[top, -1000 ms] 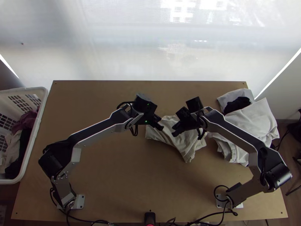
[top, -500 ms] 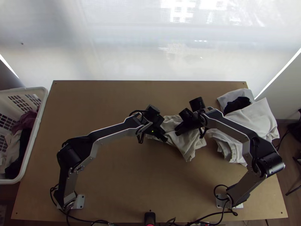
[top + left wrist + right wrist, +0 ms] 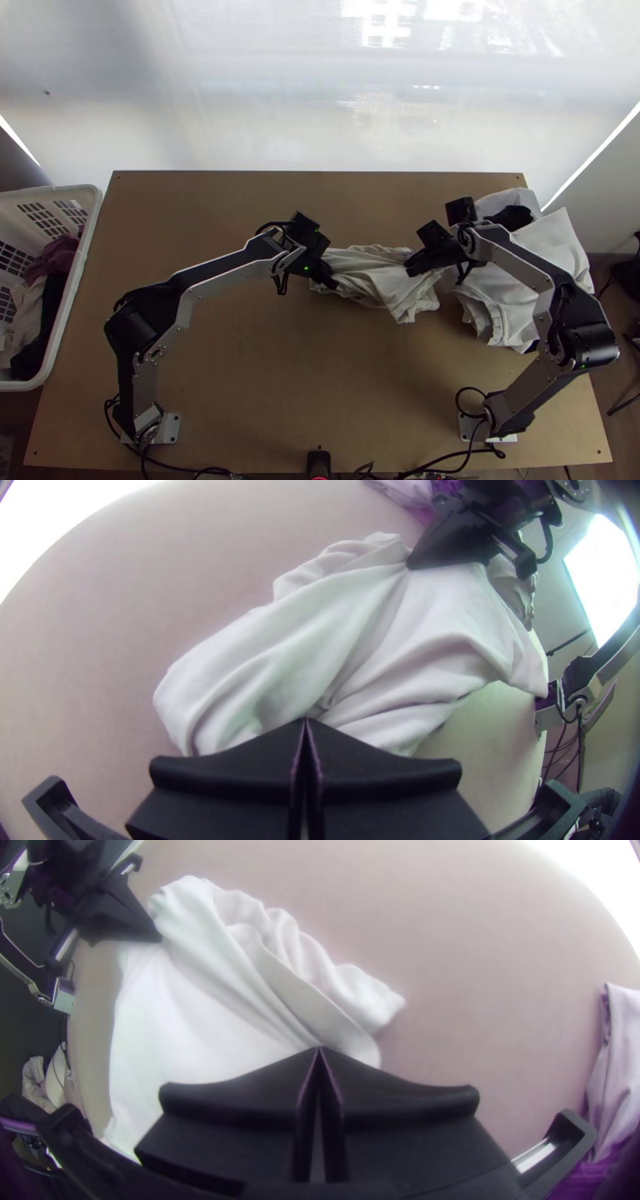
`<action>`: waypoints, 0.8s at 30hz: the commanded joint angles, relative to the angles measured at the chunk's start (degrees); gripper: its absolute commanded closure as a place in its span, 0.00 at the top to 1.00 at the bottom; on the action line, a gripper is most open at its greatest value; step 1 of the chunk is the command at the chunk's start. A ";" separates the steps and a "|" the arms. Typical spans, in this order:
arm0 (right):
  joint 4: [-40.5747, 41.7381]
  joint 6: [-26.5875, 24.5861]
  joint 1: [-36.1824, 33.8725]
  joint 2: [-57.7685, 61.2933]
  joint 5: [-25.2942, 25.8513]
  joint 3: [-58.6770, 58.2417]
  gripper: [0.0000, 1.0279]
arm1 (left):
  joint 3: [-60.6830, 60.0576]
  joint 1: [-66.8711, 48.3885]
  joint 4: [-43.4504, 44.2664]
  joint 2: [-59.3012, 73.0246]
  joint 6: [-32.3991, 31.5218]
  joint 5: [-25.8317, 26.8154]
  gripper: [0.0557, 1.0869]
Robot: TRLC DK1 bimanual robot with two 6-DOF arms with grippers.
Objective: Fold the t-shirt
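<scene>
Seen from above, two robot arms meet over one white t-shirt (image 3: 388, 286), which lies bunched and creased on the one wooden table (image 3: 264, 384). The left gripper (image 3: 335, 285) presses on its left end and the right gripper (image 3: 410, 271) presses on it farther right. Near the t-shirt, on its right, lies one heap of pale cloth (image 3: 552, 252) topped with one dark piece of cloth (image 3: 510, 214). Well apart, on the t-shirt's left, stands one white basket (image 3: 78, 276) holding purple, dark and pale laundry.

In the left wrist view, the two fingers of the left gripper (image 3: 306, 721) are pressed together on the t-shirt, creases running to their tips; the right gripper is on the same garment, beyond its middle.

In the right wrist view, the right gripper (image 3: 320, 1049) has its two fingers resting shut on the t-shirt, and the left gripper's tip touches the t-shirt's other end.
</scene>
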 commanded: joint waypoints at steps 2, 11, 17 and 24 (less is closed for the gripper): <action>-5.58 -3.56 -5.00 -4.50 -0.25 2.37 0.03 | -1.17 0.86 -1.44 -2.21 0.68 0.10 0.04; -11.56 2.15 -1.22 -13.82 -0.87 6.94 0.03 | -0.64 3.94 -2.50 -5.20 1.12 0.45 0.04; -11.56 6.81 5.29 -16.19 -0.69 4.31 0.03 | -0.29 7.28 -6.54 -6.52 1.12 3.44 0.17; -11.29 8.83 8.72 -15.84 -0.69 3.69 0.03 | 2.52 11.50 -11.99 -3.88 -1.69 16.44 0.95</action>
